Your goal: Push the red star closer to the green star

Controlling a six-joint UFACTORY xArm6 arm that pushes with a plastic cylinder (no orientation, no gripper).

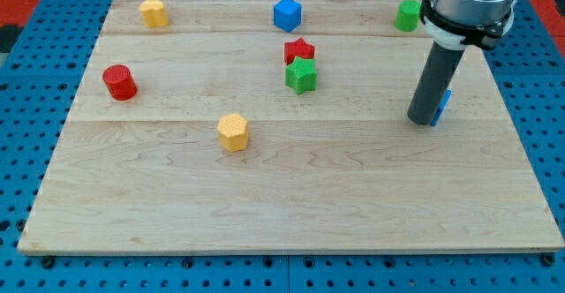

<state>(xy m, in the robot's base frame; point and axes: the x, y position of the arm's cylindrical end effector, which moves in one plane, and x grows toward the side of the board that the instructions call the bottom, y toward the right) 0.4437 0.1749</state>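
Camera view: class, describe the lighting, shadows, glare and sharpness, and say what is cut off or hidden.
Camera view: lighting is even and soft, with only short faint shadows under blocks such as the red star and green star, which touch; no strong glare on the wooden board; focus is sharp throughout; the arm is cropped at the view's top; my tip partly hides a blue block.

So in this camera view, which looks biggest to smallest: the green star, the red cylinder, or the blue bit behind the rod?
Green star and red cylinder look alike, so no ranking there. Blue block shows smallest, mostly hidden.
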